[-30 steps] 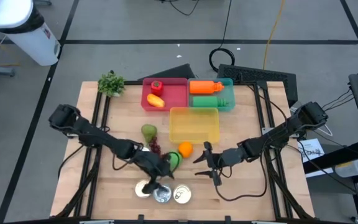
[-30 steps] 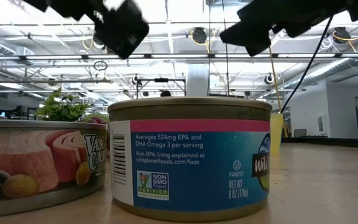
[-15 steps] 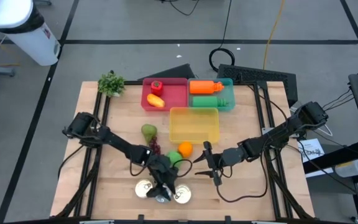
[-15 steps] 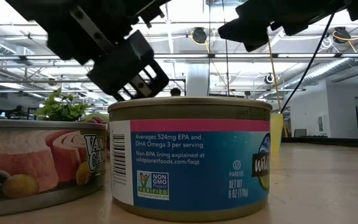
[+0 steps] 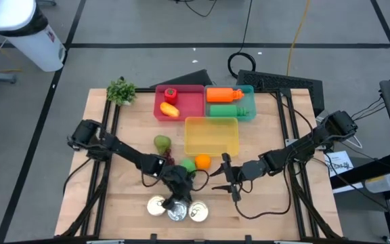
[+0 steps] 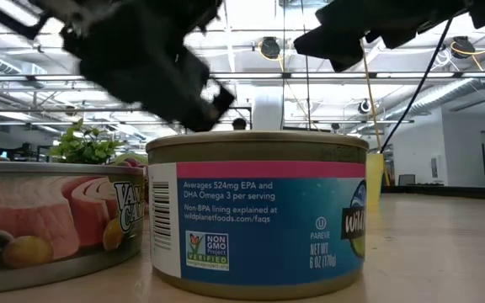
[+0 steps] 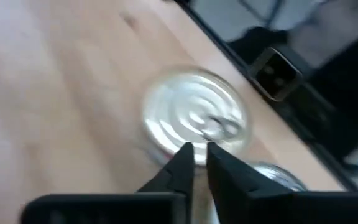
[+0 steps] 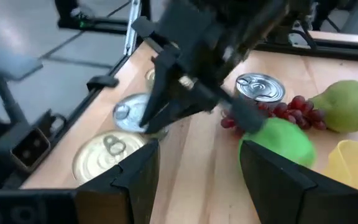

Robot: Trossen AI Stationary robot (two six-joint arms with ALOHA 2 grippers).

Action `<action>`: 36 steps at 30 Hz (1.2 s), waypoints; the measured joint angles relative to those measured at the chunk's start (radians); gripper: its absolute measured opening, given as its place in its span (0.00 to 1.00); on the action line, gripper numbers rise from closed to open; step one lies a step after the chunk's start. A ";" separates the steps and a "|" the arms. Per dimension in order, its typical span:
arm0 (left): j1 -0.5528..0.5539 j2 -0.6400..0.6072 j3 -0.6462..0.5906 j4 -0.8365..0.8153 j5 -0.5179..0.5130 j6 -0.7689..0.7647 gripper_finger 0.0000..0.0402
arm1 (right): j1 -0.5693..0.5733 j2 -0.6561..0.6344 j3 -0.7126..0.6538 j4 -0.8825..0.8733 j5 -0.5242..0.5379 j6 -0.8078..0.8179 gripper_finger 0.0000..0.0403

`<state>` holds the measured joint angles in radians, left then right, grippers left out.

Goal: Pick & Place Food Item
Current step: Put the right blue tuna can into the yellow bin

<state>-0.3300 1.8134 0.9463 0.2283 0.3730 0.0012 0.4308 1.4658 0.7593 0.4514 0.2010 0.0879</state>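
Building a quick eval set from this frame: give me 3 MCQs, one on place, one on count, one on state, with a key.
1. Where is the orange?
A. in the red bin
B. on the table beside the yellow bin
C. in the teal bin

2. How many cans stand at the table's front edge?
A. one
B. three
C. five

3. The left hand is:
A. nearly closed, nothing between its fingers
B. wide open
C. holding the pear

Key: 1 B, it lies on the wood just outside the yellow bin's corner. 2 B, the high view shows three round lids in a row. 3 A, the left wrist view shows the fingers almost together above a lid.
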 joint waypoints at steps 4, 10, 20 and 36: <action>-0.020 -0.124 0.000 -0.110 -0.213 0.047 0.02 | 0.010 0.000 0.000 0.006 0.140 0.050 0.52; -0.059 -0.313 0.000 -0.241 -0.481 0.086 0.01 | 0.057 0.003 0.022 0.000 0.108 0.020 0.48; -0.082 -0.484 0.001 -0.312 -0.595 0.147 0.01 | 0.141 0.246 0.263 -0.108 0.070 -0.153 0.22; -0.059 -0.502 0.000 -0.426 -0.540 0.094 0.02 | 0.085 0.454 0.459 -0.457 -0.066 0.153 0.00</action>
<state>-0.3889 1.3113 0.9463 -0.1972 -0.1665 0.0947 0.5159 1.9194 1.2188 -0.0054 0.1345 0.2412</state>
